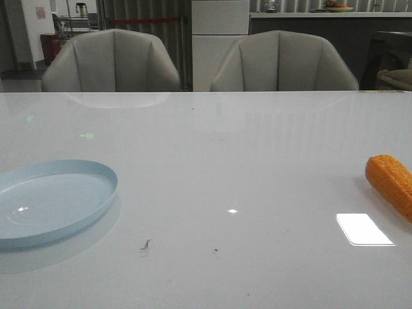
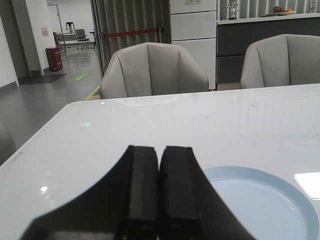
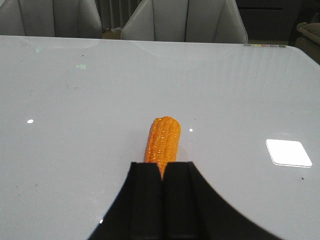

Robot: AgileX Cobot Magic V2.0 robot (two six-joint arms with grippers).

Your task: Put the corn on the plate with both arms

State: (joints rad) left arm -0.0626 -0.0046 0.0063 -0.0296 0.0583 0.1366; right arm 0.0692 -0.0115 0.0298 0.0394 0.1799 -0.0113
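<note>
Corn, an orange bumpy tapered cob [image 1: 391, 183], lies on the glossy white table [image 1: 225, 167] at its right edge, well apart from the round pale blue plate [image 1: 51, 199] at left. The black right gripper [image 3: 163, 175] and black left gripper [image 2: 159, 165] both have jaws pressed together, holding nothing

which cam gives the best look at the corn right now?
Right wrist view: the corn lies on the table just beyond the shut right gripper, blunt end and kernel rows visible, only its near end hidden. The front view shows just part of it, cut off at the right edge. The left wrist view shows none, only the plate.
</note>
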